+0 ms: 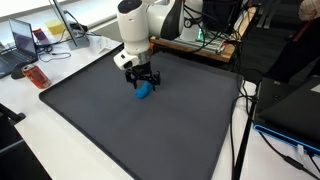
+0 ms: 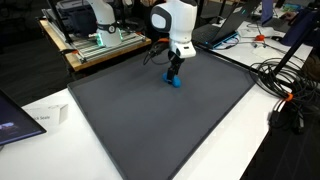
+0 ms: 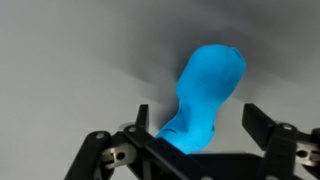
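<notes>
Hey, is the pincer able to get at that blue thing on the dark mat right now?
Probably yes: the pincer hangs open right over the blue thing, with one side of it on either flank, and nothing else shows between them on the dark mat.

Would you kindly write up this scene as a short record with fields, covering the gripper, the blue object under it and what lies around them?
gripper: gripper open, pointing down, one finger on each side of the blue object
nearest thing: blue object, lying on the mat between the fingers; whether they touch it cannot be told
surface: dark grey mat spread on a white table
surroundings: laptop on the table off the mat; cables beside the mat's edge
</notes>
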Controlling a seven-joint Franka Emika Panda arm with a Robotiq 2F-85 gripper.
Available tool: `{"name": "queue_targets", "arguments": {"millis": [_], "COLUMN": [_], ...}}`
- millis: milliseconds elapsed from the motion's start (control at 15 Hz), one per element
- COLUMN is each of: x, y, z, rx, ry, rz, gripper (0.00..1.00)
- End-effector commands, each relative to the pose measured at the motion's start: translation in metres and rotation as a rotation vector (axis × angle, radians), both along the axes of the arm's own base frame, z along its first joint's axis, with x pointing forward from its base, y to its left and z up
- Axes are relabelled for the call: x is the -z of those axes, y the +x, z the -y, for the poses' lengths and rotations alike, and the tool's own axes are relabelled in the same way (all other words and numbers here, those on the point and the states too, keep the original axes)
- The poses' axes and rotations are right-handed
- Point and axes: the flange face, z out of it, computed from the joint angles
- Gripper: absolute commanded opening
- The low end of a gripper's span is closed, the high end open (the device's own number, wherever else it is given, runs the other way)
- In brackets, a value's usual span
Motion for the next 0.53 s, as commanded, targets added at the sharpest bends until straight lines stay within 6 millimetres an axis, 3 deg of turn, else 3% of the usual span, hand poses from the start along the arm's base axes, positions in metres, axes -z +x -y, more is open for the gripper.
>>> {"name": "queue_targets", "arguments": {"millis": [0,467], "x": [-0.016,-0.04], "y": [-0.004,-0.018], "z": [-0.003,-0.034], "rx": [0.037,0.177], "ry": [-0.043,-0.151], "rz": [0.04,0.083], "gripper": [1.0,1.0]}}
